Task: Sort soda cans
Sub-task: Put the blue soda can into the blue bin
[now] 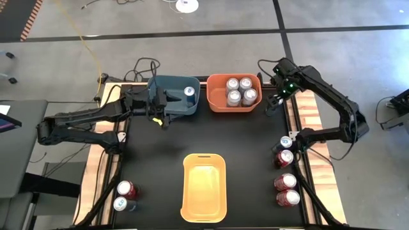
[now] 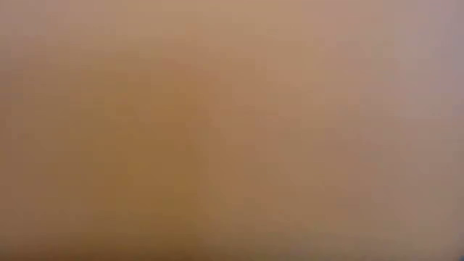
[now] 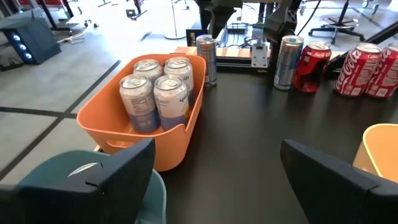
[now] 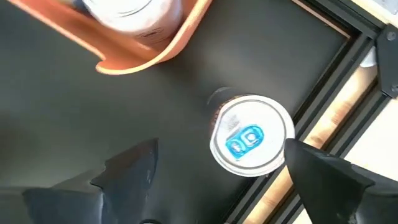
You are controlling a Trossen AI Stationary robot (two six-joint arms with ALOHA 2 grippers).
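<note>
The right tool (image 4: 214, 165) is held spread wide (nothing gripped) over a blue-tabbed can (image 4: 250, 142) beside the orange bin (image 4: 155, 43), near the bench's far right corner.

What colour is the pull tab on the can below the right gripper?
Blue, on the can's silver top; the right wrist view shows it best.

floor: grey concrete (image 1: 211, 16), dark seam lines | yellow cable (image 1: 89, 45) | office chair base (image 3: 339, 25) beyond table
</note>
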